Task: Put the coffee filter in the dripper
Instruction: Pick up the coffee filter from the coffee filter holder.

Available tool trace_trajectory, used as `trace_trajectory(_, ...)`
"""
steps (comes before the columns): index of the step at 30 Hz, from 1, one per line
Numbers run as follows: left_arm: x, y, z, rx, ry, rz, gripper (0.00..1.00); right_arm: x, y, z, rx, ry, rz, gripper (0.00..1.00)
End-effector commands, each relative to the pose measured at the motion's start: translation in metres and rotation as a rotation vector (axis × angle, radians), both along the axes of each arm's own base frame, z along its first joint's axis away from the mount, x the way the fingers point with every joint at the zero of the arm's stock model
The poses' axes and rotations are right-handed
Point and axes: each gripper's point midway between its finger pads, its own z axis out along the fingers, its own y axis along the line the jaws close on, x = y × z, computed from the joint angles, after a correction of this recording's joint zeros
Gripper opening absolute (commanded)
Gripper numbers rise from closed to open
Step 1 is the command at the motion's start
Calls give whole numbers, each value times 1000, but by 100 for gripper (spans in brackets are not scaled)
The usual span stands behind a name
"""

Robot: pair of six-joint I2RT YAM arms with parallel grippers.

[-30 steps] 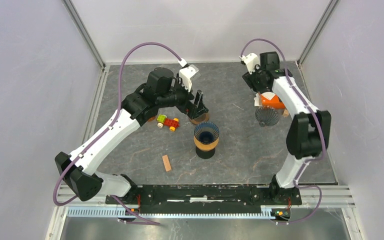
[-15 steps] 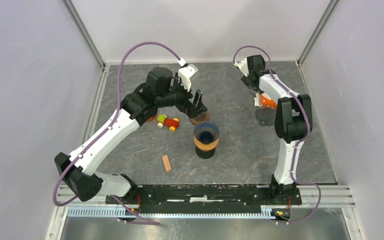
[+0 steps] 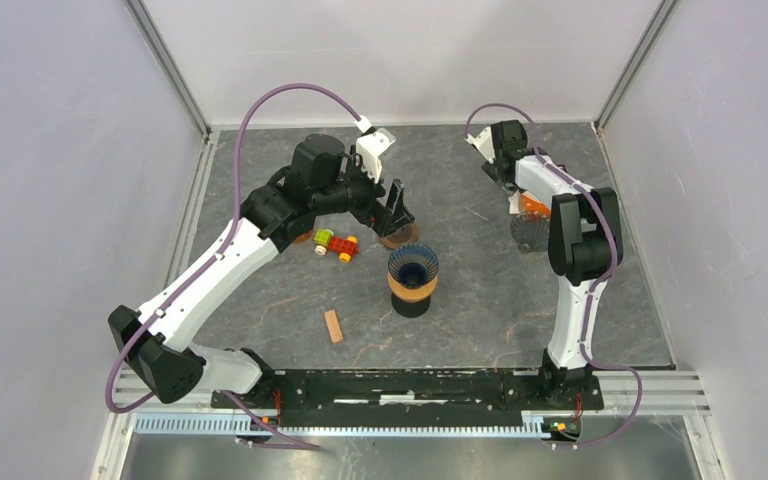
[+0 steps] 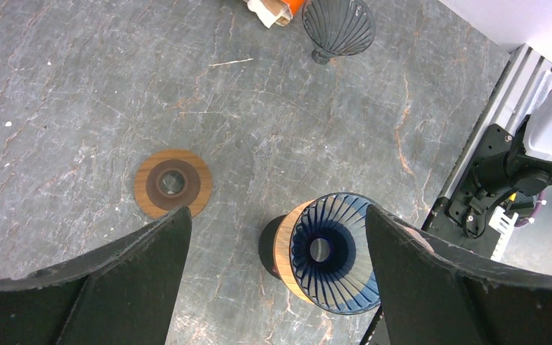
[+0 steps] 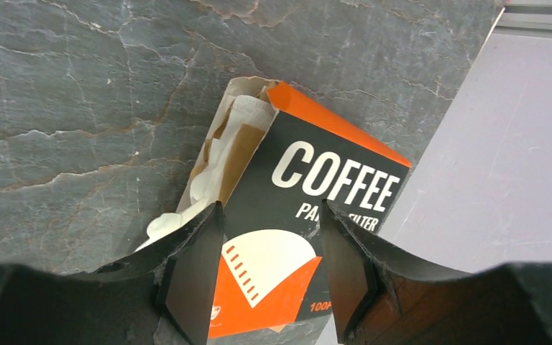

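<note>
Biggest worry imo: the right gripper [image 5: 269, 215] hangs over the filter box [image 5: 309, 201] at the far right, jaws partway apart with nothing in them. They line up with the box body rather than its open end, so closing here could clamp or drag the whole box. Next, there are two drippers: a blue one [image 3: 412, 270] mid-table and a grey one [image 3: 532, 232] just near of the box, so the wrong one could get picked. Smaller thing: the filters [image 5: 241, 118] sit crumpled in the torn flap, so it'd be easy to pull several or rip one. The left gripper [image 4: 277, 215] is wide open and empty, by a wooden ring [image 4: 172, 184] behind the blue dripper. From above, the right arm covers most of the box, and I can't tell if the fingers touch it.
</note>
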Motion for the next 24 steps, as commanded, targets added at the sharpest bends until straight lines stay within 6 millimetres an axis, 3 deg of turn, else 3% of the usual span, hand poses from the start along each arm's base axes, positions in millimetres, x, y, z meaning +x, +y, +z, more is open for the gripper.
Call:
trace_trajectory(1, 0, 1, 19, -33, -71, -18, 96, 3, 1, -10, -5, -13, -17, 56)
trace_trajectory(8, 0, 1, 17, -30, -71, -18, 96, 3, 6, -2, 16, -26, -5, 56)
trace_trajectory(18, -2, 2, 18, -33, -72, -22, 96, -3, 31, 17, 113, -65, 44, 57)
trace_trajectory(24, -3, 2, 17, -33, -73, -27, 96, -16, 42, 11, 103, -31, 80, 55)
